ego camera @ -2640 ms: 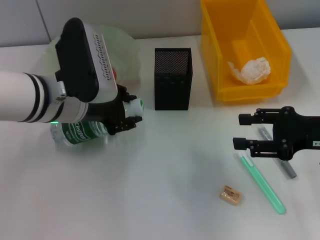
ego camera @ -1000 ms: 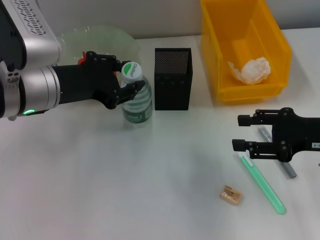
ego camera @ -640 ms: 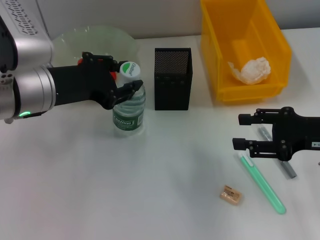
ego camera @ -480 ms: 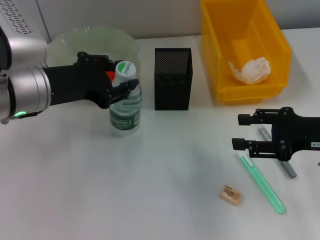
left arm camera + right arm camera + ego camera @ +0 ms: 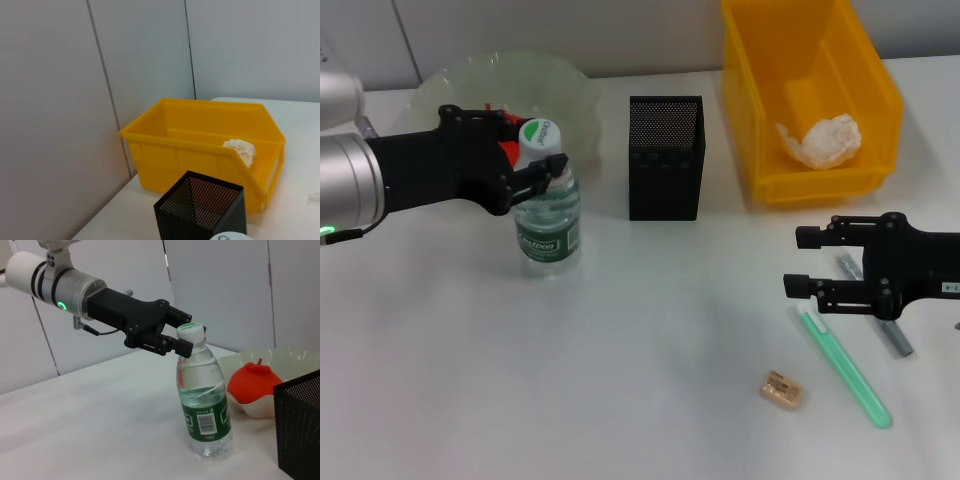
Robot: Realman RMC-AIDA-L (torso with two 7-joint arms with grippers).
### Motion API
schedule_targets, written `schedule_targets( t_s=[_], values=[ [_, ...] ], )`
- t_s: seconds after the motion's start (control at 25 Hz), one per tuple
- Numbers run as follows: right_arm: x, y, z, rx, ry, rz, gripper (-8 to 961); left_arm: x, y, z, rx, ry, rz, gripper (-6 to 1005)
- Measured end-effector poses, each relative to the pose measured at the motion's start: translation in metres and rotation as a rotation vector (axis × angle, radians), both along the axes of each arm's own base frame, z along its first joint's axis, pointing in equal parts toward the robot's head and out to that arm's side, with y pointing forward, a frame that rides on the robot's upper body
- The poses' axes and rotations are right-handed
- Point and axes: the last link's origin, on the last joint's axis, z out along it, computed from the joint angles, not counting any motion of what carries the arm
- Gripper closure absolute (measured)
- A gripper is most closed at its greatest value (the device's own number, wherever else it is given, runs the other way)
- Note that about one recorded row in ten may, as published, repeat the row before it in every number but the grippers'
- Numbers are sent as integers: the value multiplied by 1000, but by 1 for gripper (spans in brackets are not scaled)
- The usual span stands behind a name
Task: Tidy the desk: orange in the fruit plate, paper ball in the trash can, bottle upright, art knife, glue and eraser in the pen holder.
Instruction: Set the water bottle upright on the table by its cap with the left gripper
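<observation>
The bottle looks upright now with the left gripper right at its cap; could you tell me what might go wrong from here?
1. The left gripper sits at the cap of the bottle; a sideways pull-away could tip it.
2. The bottle stands beside the fruit plate, so a fall could strike the plate or the orange.
3. The right gripper hovers over the art knife and glue, which lie close together; a grasp might disturb both.

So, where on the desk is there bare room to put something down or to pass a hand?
The widest bare patch is the near part of the desk, between the bottle and the eraser. A narrower strip lies between the pen holder and the right gripper. It is crowded around that gripper, above the glue and art knife.
</observation>
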Motion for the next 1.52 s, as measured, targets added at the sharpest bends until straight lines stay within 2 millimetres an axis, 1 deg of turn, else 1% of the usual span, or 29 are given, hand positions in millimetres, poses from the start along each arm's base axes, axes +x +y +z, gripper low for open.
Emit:
schedule_targets(
  t_s=[0.24,0.32,0.4,1.0,1.12,1.36,1.52],
  values=[
    [0,1,0,3,-2,-1,284,-4,0,3,4,-3,11,507],
    [0,1,0,5,-4,-3,284,-10,1,7,19,-6,29,505],
    [1,1,0,5,-4,-4,284,-12,1,10,26,-9,37,504],
    [0,2,-1,2,1,-5,285,-19,1,14,48,-6,47,494],
    [0,2,-1,2,1,-5,285,-22,1,18,59,-11,58,492],
    [0,2,-2,3,0,-4,285,-23,1,19,60,-11,60,489],
    [0,1,-2,1,1,-4,285,-27,1,16,58,-17,64,486]
  ],
)
